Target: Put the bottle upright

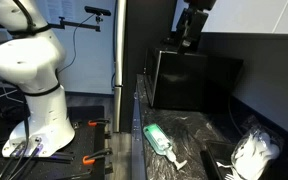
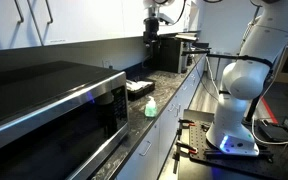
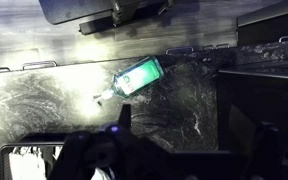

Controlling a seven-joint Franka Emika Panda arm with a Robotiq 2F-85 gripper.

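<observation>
On the dark counter [image 1: 189, 125], near the microwave [image 2: 44, 100], the hand [image 1: 190, 42] hangs high (spread open), well above the green bottle [image 3: 139, 77] lying on its side. I'd come down across its body, grip firmly, then swing the base down. The wrist view and the first exterior view show which way its cap [image 3: 96, 97] points; the exterior views show the height.

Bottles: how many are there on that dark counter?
1. A green bottle lies on its side on the counter, near the microwave. Others could be hidden behind it.
</observation>
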